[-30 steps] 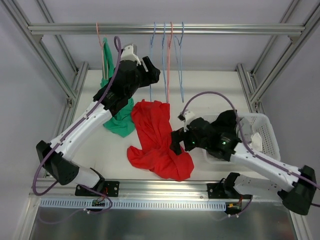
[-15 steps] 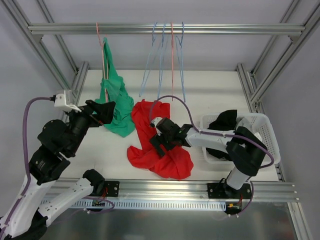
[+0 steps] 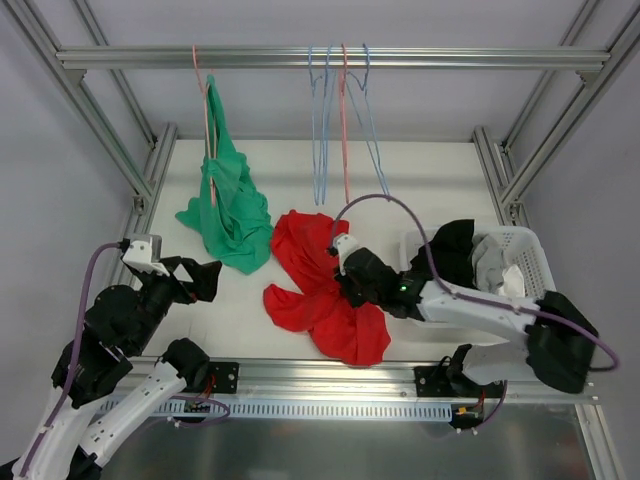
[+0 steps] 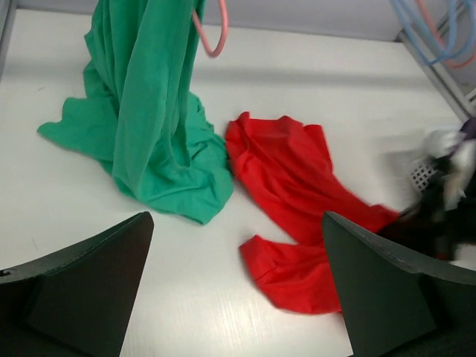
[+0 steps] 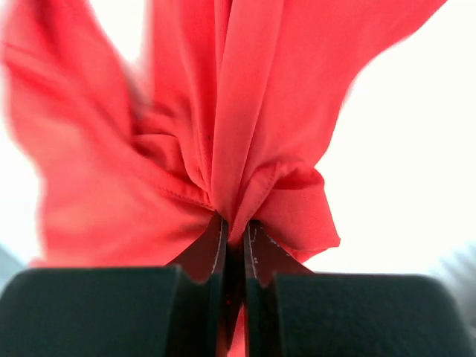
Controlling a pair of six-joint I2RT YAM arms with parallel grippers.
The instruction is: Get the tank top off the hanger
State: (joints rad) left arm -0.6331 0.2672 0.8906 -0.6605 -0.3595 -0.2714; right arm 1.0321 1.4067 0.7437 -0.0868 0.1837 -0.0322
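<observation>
A red tank top (image 3: 312,290) lies crumpled on the white table, off any hanger. My right gripper (image 3: 350,283) is shut on a bunched fold of it; in the right wrist view the red cloth (image 5: 223,111) fans out from between the closed right gripper (image 5: 235,238). A green garment (image 3: 228,205) hangs from a pink hanger (image 3: 207,110), its lower part pooled on the table. My left gripper (image 3: 195,280) is open at the front left, holding nothing. Its wrist view shows the green garment (image 4: 149,126), the red tank top (image 4: 297,193) and the left gripper (image 4: 238,297) above bare table.
A white basket (image 3: 535,300) at the right holds dark and white clothes. Empty blue and pink hangers (image 3: 340,120) hang from the metal rail (image 3: 450,57) at the back. Aluminium frame posts stand at both sides of the table.
My left arm pulled back from the hangers to the front left and opened. My right gripper moved onto the red tank top and shut on it, bunching the cloth.
</observation>
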